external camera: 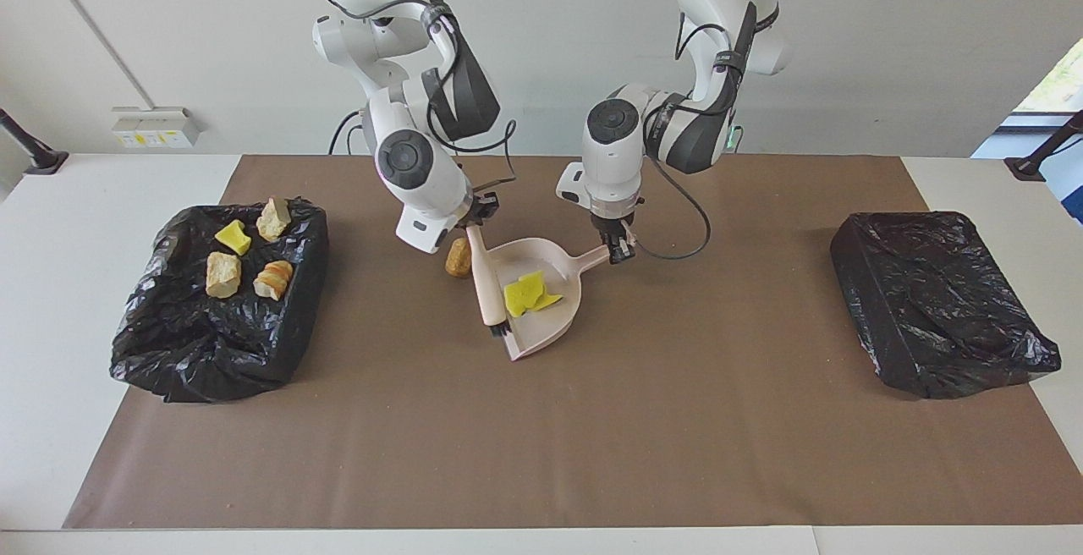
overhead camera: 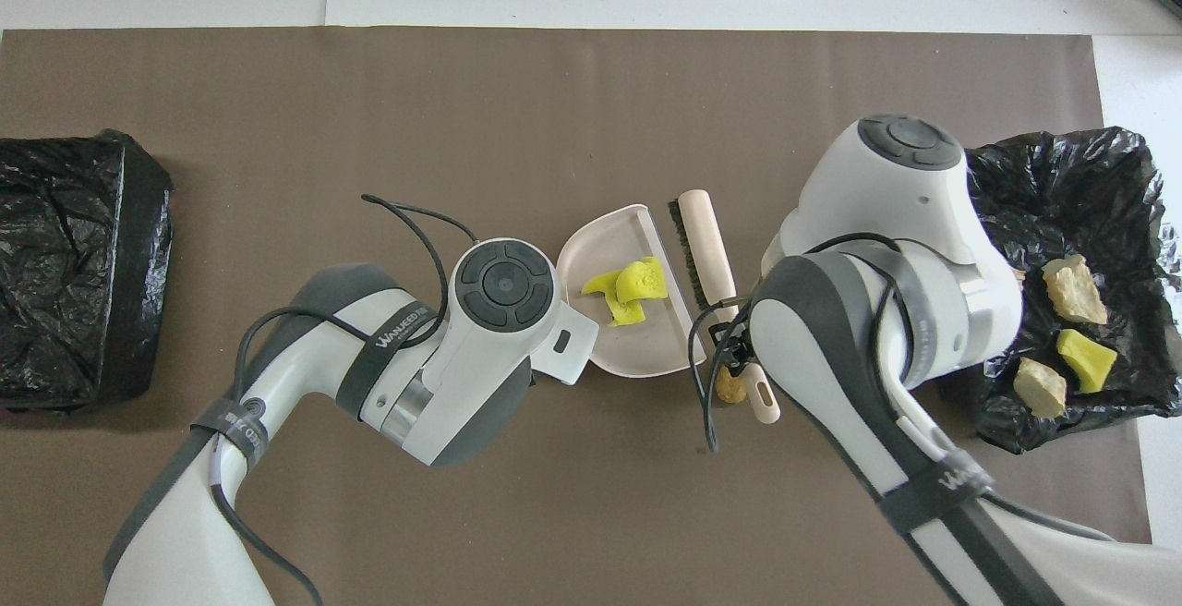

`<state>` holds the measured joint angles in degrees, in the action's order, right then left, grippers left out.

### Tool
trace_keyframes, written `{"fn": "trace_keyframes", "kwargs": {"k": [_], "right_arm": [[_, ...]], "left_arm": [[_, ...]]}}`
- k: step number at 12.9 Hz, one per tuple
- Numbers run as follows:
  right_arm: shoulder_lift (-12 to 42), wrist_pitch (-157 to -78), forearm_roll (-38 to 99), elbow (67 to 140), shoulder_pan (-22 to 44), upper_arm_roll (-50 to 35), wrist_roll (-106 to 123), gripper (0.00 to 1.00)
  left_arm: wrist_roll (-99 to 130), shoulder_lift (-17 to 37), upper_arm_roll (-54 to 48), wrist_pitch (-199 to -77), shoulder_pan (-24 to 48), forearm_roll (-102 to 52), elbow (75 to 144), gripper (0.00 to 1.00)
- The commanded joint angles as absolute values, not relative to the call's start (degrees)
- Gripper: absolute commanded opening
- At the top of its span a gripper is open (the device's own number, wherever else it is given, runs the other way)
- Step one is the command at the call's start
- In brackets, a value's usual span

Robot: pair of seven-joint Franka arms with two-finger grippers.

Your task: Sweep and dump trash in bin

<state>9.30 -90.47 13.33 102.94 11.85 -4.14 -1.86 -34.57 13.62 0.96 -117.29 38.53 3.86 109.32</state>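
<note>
Clamped on the handle of the pink dustpan (external camera: 535, 293), the left gripper (external camera: 619, 252) holds the pan flat on the brown mat (external camera: 592, 436), while the right gripper (external camera: 479, 210) is closed around the handle of the beige hand brush (external camera: 486, 288), whose bristles lie along the pan's open edge. Two yellow sponge pieces (external camera: 529, 293) sit inside the pan, and a brown cork-like lump (external camera: 458, 257) lies on the mat just beside the brush, outside the pan, toward the right arm's end. At that end, four more scraps (external camera: 224, 274) rest on a black bag-lined bin (external camera: 211, 343); another black bin (external camera: 939, 301) stands at the left arm's end.
</note>
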Motion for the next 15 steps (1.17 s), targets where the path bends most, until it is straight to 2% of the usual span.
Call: {"fn": "trace_keyframes", "kwargs": {"k": [1,4,6,10,15], "right_arm": [[4.93,-86.76,8.04,104.93,7.83,-4.22,-1.14,0.0],[-2.08,-93.05,1.85,117.63,6.78,-4.13,-6.49,0.0],[-5.96,-94.31,1.58,123.72,5.54,-4.22,-10.95,0.0],[-12.47,-93.08,1.58,131.73,8.17,-4.48,-27.04,0.0],[-19.94,-90.18,5.87,140.35,8.35,-4.66,-39.54,0.0]], "left_arm": [[-34.01,12.3,1.41,-119.09,38.85,4.57,111.18,0.0],[-34.28,12.3,1.41,-119.0,38.67,4.57,111.27,0.0],[-34.45,12.3,1.41,-119.0,38.58,5.09,111.36,0.0],[-36.47,12.3,1.41,-118.74,38.23,8.69,111.09,0.0],[-41.03,12.13,1.41,-118.21,38.41,8.96,111.18,0.0]]}}
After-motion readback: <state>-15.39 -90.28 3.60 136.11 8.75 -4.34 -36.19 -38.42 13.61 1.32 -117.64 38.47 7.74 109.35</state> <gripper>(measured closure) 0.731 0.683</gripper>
